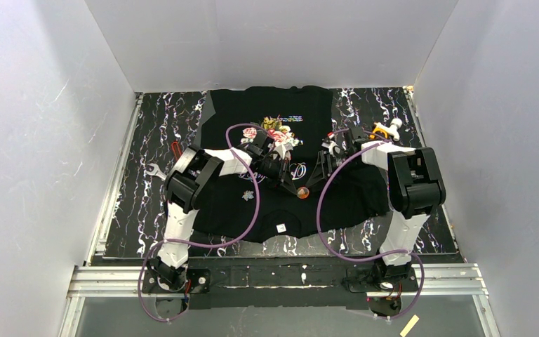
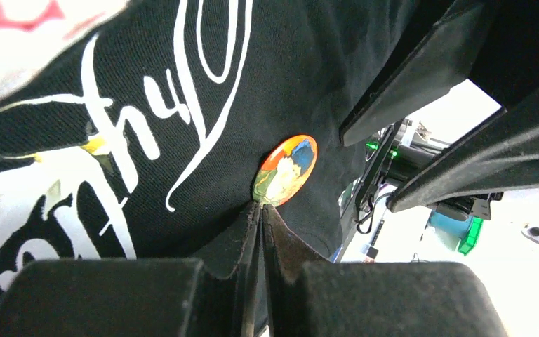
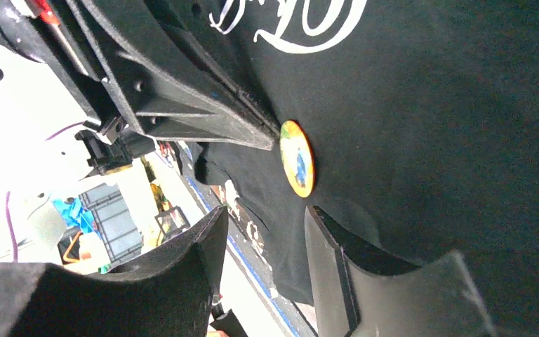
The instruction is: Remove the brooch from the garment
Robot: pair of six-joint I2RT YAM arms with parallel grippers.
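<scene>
With our left claw (image 2: pixel 260 214) pinched shut on the garment (image 2: pixel 309 63) beside the brooch (image 2: pixel 285 170), we should close our open, empty right claw (image 3: pixel 265 219) across its rim

The garment (image 1: pixel 291 210) is a large black T-shirt spread over the desk (image 1: pixel 161 140), its neck turned toward the near edge, where a small white neck label (image 1: pixel 281 227) shows. A bouquet of pink roses (image 1: pixel 274 130) is printed on its chest, with white cursive lettering (image 2: pixel 196 63) next to it. The brooch (image 2: pixel 285 170) is a small round badge with an orange rim and a picture in blue, green and pale tones. It sits flat on the black cloth, between the lettering and the neck label. Just beside its edge, the left pincer (image 2: pixel 261 210) nips a thin fold of the cloth.
</scene>
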